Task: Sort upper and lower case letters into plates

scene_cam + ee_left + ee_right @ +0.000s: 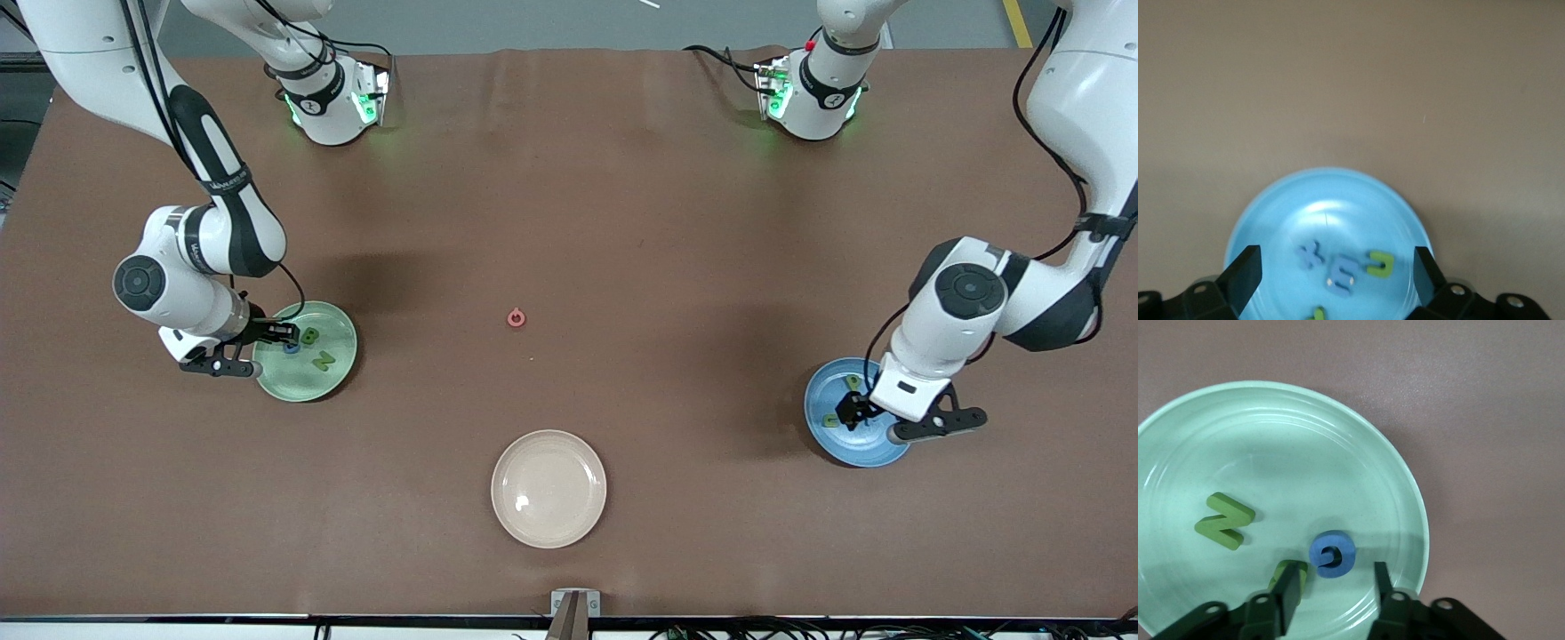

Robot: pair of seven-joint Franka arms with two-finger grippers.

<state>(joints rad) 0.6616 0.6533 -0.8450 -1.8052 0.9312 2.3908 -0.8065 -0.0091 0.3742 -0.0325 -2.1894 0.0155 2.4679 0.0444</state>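
Two pincers gape: left pincer [1333,277] over blue plate [1271,207], right pincer [1336,587] above blue G [1332,554], beside green N [1225,520].

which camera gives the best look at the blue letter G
The right wrist view: the blue G lies large and unobstructed in the mint plate. The front view shows only a tiny speck. The left wrist view misses it.
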